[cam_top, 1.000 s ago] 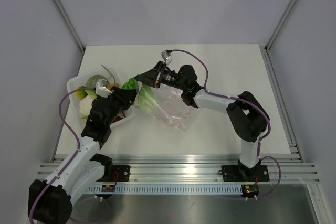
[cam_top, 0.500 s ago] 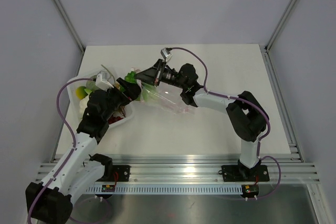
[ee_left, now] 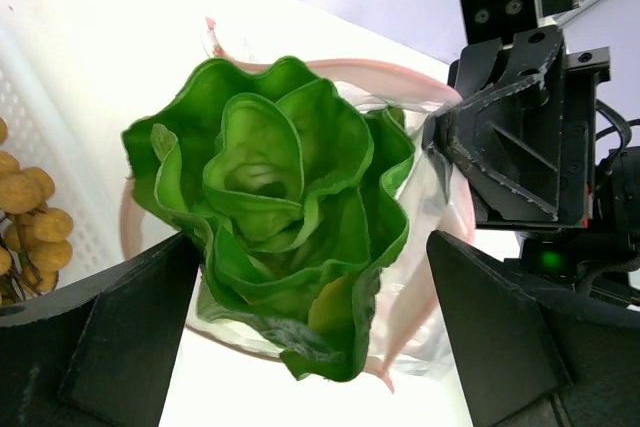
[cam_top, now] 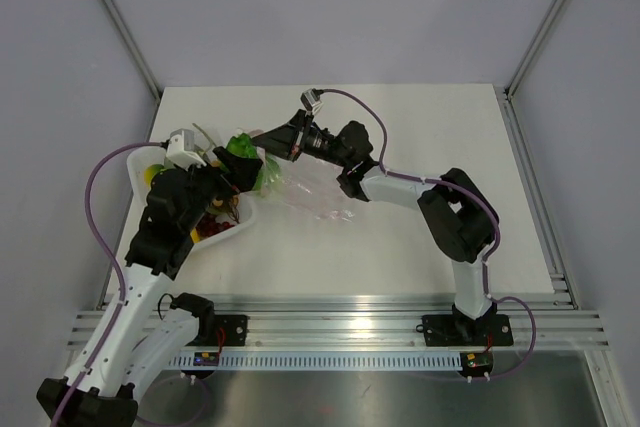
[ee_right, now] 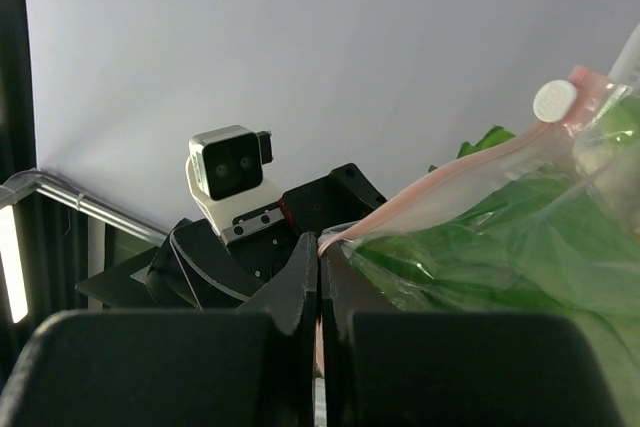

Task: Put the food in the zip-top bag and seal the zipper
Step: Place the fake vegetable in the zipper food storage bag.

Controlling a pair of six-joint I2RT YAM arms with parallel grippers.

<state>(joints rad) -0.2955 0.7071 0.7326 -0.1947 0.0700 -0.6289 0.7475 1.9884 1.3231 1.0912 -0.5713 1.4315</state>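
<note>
Left gripper [ee_left: 312, 245]: wide open around the lettuce [ee_left: 275, 237], one black finger at each flank of the leaves, at the right end of the tray [cam_top: 137, 161]
Lettuce: bright green, ruffled, rosette facing the left wrist camera; its lower part sits inside the bag's open mouth, and the right wrist view shows green pressed behind the clear film
Bag [cam_top: 322, 193]: clear and crinkled, just right of the tray, mouth turned toward the left arm and raised, the rest trailing onto the table [cam_top: 430, 132]
Pink strip [ee_left: 330, 69]: runs round the lettuce as an open ring, the two sides well apart, unsealed
Right gripper [ee_right: 320, 247]: fingers pressed tight together, pinching the pink strip at the mouth's edge just beside the lettuce and holding that edge up
White disc [ee_right: 552, 100]: small and round, on the pink strip near its upper end in the right wrist view
Tray: white, lattice wall, at the left of the table, partly covered by the left arm
Brown balls [ee_left: 25, 217]: a tan bunch inside the tray, just beside the left gripper's outer finger
Grapes [cam_top: 212, 223]: dark red, in the tray near its front rim, under the left arm; detail too small to tell
</note>
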